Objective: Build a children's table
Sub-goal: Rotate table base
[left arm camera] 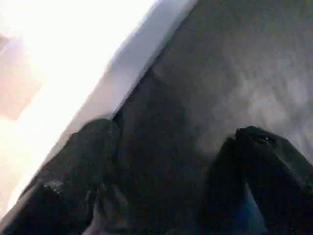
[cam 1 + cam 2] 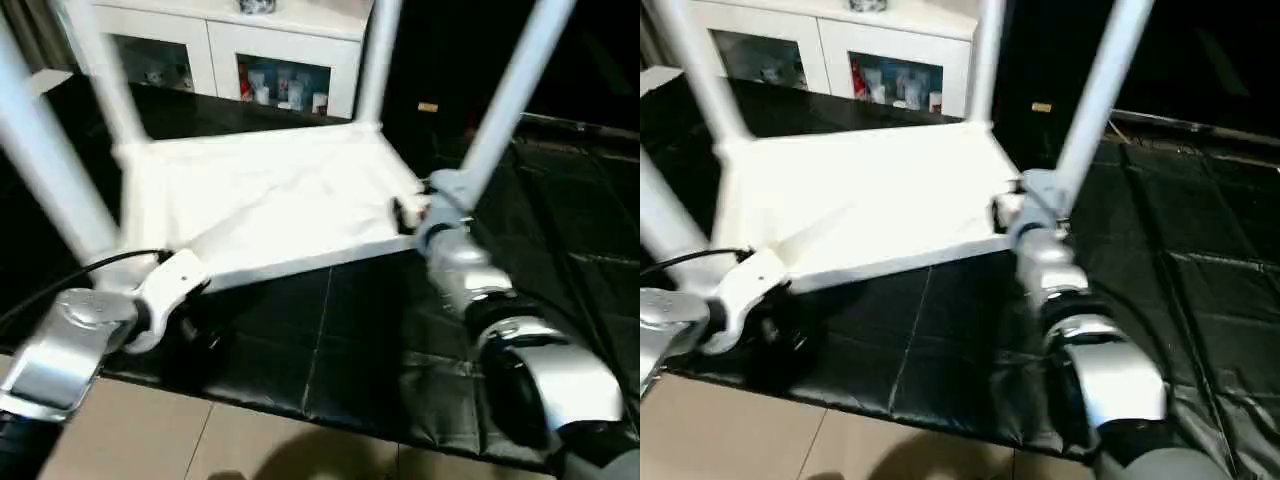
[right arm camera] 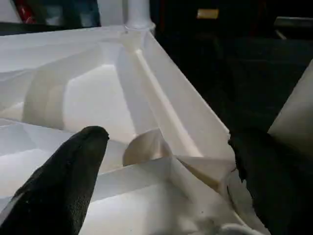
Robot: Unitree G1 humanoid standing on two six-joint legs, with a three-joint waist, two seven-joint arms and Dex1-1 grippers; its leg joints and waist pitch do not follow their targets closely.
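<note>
The white cabinet behind the work area has two glass doors; small, mostly red and blue items stand behind them but cannot be identified. The table top lies upside down on the black floor mat, ribbed underside facing up. Four white legs are fitted in its corner sockets and rise out of frame: a near-left leg, a far-left leg, a far-right leg and a near-right leg. The right wrist view shows triangular ribbed compartments of the underside, with nothing in them, and the far-right leg seated in its round socket. The left gripper is below the near edge of the top, over the mat; its two black fingers stand wide apart with nothing between them. The right gripper is at the near-right corner, fingers spread wide; one finger is over the ribbed underside, the other beside the near-right leg, and neither clamps anything. A black cable runs along the left forearm. The mat ends at a tan tiled floor nearest the robot.
</note>
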